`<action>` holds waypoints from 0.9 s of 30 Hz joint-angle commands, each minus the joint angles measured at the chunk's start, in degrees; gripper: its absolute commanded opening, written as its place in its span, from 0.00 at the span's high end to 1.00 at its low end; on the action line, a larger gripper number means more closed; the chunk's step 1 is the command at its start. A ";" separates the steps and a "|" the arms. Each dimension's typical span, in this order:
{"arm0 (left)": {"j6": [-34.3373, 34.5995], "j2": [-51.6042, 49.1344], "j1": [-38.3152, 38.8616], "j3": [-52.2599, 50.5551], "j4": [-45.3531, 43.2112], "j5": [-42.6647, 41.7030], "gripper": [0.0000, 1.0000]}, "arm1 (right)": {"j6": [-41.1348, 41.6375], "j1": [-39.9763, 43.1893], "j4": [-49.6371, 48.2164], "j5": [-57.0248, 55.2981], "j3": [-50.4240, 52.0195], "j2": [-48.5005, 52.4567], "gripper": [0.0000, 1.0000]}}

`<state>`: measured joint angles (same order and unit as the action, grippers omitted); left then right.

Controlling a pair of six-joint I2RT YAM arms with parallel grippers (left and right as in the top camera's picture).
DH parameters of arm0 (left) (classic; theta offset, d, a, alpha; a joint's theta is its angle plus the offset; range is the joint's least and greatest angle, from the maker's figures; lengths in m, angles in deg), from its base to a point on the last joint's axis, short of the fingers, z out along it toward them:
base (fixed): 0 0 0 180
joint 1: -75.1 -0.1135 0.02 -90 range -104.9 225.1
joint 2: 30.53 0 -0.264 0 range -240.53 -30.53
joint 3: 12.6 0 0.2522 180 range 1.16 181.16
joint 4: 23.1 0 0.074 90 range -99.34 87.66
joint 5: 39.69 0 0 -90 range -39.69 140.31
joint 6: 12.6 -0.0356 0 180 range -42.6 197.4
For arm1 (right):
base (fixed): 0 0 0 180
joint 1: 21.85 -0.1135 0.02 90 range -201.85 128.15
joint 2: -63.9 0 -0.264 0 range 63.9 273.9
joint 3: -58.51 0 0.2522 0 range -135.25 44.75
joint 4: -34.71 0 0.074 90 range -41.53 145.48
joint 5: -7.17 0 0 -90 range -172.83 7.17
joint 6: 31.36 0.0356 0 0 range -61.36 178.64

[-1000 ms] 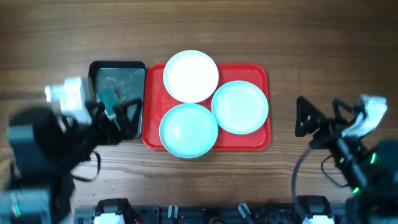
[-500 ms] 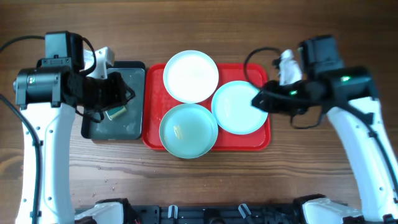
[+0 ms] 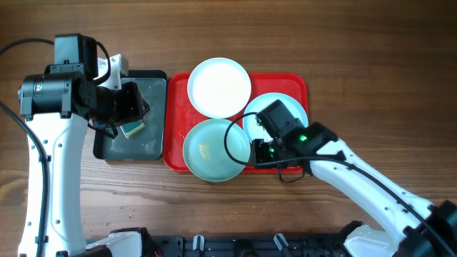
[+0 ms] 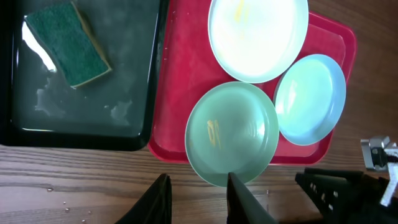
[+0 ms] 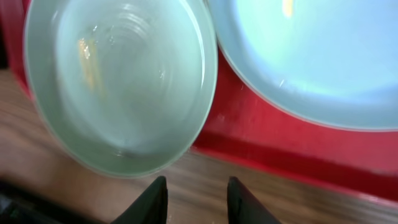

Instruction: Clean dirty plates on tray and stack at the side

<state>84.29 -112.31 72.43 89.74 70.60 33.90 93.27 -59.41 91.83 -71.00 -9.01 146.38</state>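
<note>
Right, starting at the front edge: the wooden table [image 3: 357, 43] runs brown and streaky across the whole overhead view, with a scatter of pale specks [image 3: 125, 209] on the boards at the near left. The right arm reaches in from the near right corner. The right gripper [image 5: 193, 186] hangs low over the near rim of the red tray [image 3: 176, 121], its fingers parted with a modest gap and nothing between them.

Directly under it sits the near turquoise plate [image 3: 207, 150], which looks greenish and shows a faint yellowish smear [image 4: 214, 132]. It pokes out past the tray's near rim, over bare wood. Just right of it, with rims touching, lies the paler turquoise plate [image 4: 310, 98]. From above it is partly hidden by the right arm.

Further back, the white plate [image 3: 219, 87] sits at the tray's far edge, overlapping the far rim, and is close against both turquoise ones.

Over on the left, a black tray [image 3: 139, 146] sits just beside the red one, its floor shiny and wet. A green sponge [image 4: 67, 45] with a yellow underside lies in it. The left gripper [image 4: 198, 186] hovers above that tray, its fingers apart and empty.
</note>
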 commanded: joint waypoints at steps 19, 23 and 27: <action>-0.04 -0.52 0.22 0.57 -0.46 0.48 0.68 | 3.65 -0.72 -14.23 -4.63 -0.66 12.07 0.76; -0.04 -0.52 0.22 0.57 -0.39 0.48 0.69 | 6.10 -0.74 -14.64 -6.10 -0.66 13.20 0.84; -0.04 -0.52 0.22 0.57 -0.39 0.46 0.69 | 6.10 -0.74 -15.67 -5.35 -0.66 14.56 0.90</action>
<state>84.31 -112.35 72.43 89.74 70.36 33.99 98.36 -60.06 76.83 -75.70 -9.01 159.52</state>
